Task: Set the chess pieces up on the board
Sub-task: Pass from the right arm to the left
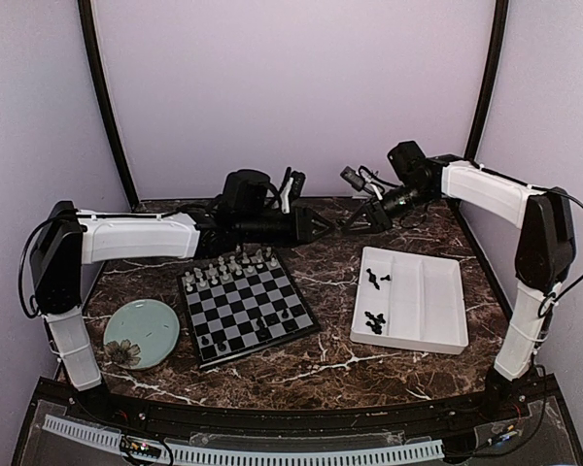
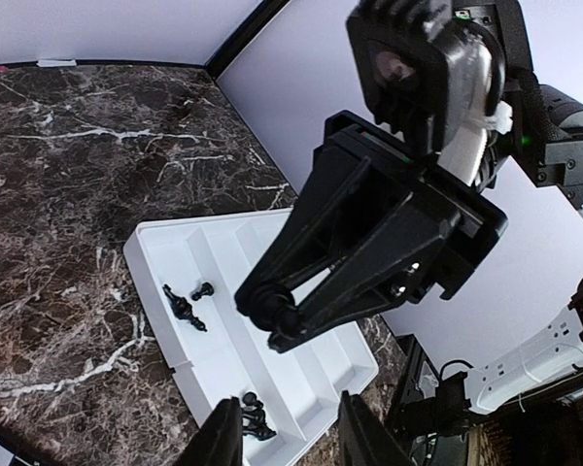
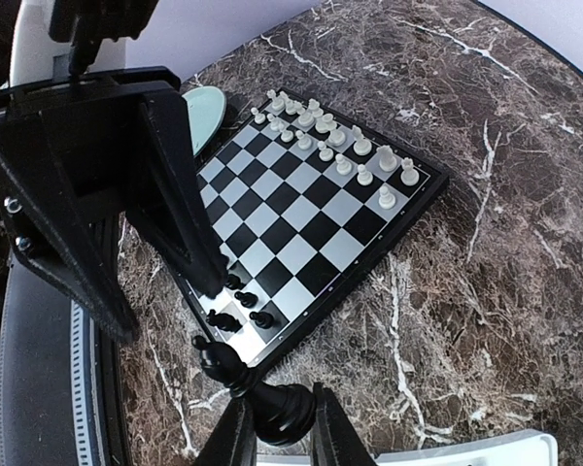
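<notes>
The board lies at centre left and also shows in the right wrist view. White pieces fill its far rows, and a few black pieces stand near its front edge. My right gripper hangs above the table behind the board's right corner. It is shut on a black piece, tip pointing left. My left gripper faces it, tips nearly meeting, with its fingers open and empty. In the left wrist view the right gripper hangs over the tray.
A white compartment tray at the right holds loose black pieces, which also show in the left wrist view. A round pale-green plate lies left of the board. Lilac walls close in the back and sides.
</notes>
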### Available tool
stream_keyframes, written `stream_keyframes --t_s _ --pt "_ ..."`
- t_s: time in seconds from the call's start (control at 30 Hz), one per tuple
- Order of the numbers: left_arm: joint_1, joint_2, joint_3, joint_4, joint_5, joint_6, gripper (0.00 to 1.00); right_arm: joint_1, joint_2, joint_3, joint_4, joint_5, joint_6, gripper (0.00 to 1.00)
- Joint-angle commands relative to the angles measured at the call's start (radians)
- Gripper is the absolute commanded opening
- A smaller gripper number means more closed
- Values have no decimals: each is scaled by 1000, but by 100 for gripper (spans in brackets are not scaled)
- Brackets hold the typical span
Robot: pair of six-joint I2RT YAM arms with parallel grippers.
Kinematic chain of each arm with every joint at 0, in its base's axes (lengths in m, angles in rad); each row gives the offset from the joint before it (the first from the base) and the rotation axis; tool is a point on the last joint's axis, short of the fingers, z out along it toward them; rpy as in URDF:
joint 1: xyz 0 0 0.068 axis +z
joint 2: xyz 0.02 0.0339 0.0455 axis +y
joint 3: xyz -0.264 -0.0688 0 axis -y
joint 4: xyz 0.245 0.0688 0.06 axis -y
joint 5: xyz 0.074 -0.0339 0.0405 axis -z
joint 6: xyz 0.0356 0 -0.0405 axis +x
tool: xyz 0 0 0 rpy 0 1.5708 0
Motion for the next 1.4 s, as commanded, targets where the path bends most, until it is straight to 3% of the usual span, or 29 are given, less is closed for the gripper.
stream_keyframes --t_s 0.0,0.5,1.1,1.23,1.37 --pt "-12 -5 44 73 54 -30 35 1 -27 -6 53 -23 41 20" --pt "-12 49 121 16 -11 -36 34 36 -20 10 26 -37 24 20" --pt "-11 54 120 12 -24 -27 10 53 -17 15 24 -39 25 22" --pt "-9 45 126 -11 -39 1 7 51 -30 15 -29 -82 -21 37" --pt "-4 -4 121 -135 -75 86 5 21 -58 -5 -127 -143 -109 52"
